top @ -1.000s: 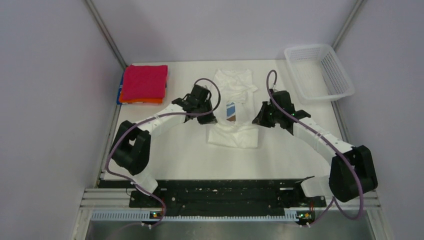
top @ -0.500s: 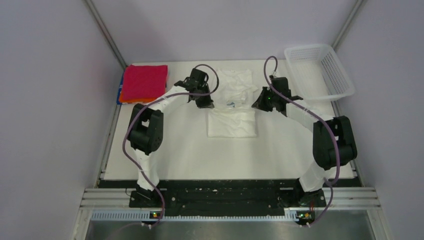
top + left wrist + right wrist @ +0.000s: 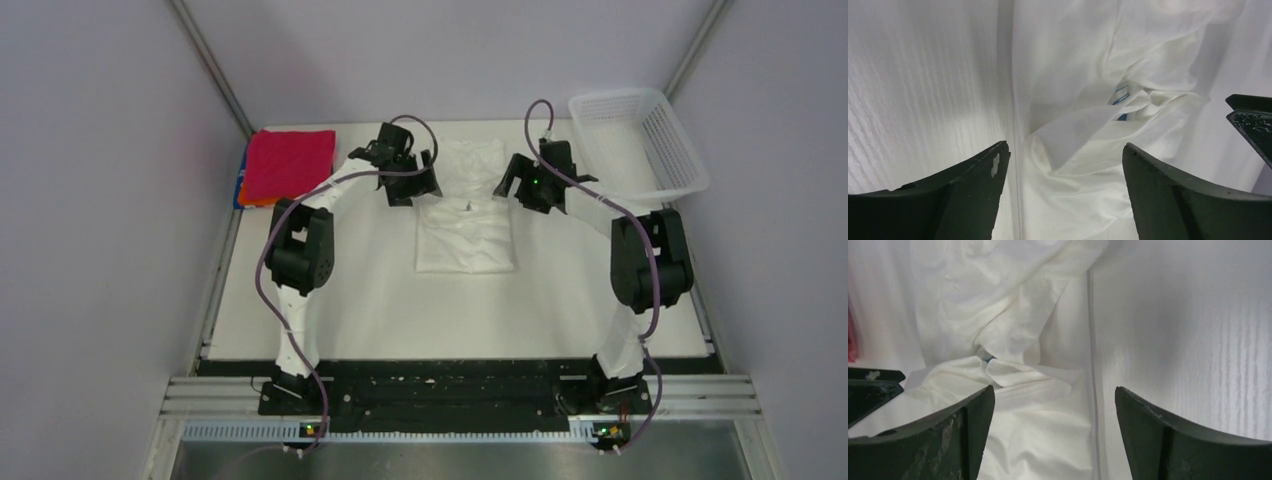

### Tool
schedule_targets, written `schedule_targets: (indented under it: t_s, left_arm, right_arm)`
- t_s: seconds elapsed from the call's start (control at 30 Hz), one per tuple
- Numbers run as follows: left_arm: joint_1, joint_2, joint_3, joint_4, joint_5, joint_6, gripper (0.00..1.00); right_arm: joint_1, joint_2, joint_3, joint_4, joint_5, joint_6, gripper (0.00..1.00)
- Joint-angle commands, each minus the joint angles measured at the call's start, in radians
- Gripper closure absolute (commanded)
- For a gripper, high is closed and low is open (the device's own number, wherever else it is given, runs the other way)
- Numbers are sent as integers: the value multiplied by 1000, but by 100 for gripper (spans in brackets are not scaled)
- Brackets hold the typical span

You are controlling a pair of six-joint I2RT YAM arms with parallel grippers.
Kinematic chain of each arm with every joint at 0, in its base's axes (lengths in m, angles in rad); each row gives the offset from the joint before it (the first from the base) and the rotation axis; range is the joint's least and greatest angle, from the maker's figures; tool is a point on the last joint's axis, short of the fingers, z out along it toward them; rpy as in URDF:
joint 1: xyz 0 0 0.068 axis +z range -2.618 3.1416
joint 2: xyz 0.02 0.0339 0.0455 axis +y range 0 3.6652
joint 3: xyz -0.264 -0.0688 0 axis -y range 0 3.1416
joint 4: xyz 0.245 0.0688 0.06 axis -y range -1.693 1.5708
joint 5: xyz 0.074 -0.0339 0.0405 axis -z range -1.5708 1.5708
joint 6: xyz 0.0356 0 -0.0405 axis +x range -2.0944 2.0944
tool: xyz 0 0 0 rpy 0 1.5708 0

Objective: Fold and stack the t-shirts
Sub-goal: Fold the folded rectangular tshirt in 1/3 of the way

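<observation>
A white t-shirt (image 3: 466, 225) lies folded and rumpled at the middle back of the table, with a sliver of blue print showing in a crease (image 3: 1120, 95). My left gripper (image 3: 413, 184) hovers open over its left edge, and cloth lies below the spread jaws (image 3: 1065, 146) without being pinched. Over the right edge, my right gripper (image 3: 516, 180) is open too, with nothing between its jaws (image 3: 1054, 389). A folded crimson t-shirt (image 3: 290, 165) tops a stack at the back left, with orange (image 3: 282, 203) and blue (image 3: 240, 186) edges beneath.
A white mesh basket (image 3: 618, 96) stands at the back right corner. Grey walls close in both sides and the back. Each wrist view shows the other gripper's dark finger at its edge (image 3: 1253, 125).
Both grippers carried the shirt's lifted part toward the back of the table, laid it down and opened, letting go. The printed patch seen earlier is now folded under.
</observation>
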Motion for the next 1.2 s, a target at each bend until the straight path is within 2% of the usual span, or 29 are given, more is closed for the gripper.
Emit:
schedule_targets:
  t_s: [0.0, 0.07, 0.27, 0.47, 0.6, 0.73, 0.93, 1.17]
  left_arm:
    - [20, -52, 105, -10, 24, 29, 4]
    - [19, -114, 50, -8, 14, 25, 1]
    - [20, -367, -315, 90, -25, -36, 1]
    - [19, -577, -620, 115, -57, -91, 1]
    - [19, -674, -748, 103, -66, -109, 1]
    - [19, -720, -825, 87, -80, -125, 1]
    - [18, -737, -842, 71, -81, -131, 1]
    - [19, -747, -850, 83, -82, -125, 1]
  right_arm:
    - [-9, -53, 95, -33, 103, -50, 4]
    - [13, -119, 50, -26, 106, -69, 3]
    - [133, -217, -114, 34, -7, -87, 2]
    - [269, -167, -142, 100, -7, -43, 1]
    - [296, -78, -93, 143, -13, -35, 1]
    - [298, 13, -26, 197, 45, -41, 1]
    - [294, 142, 139, 239, 128, -40, 1]
    - [236, 256, 379, 199, 243, -27, 1]
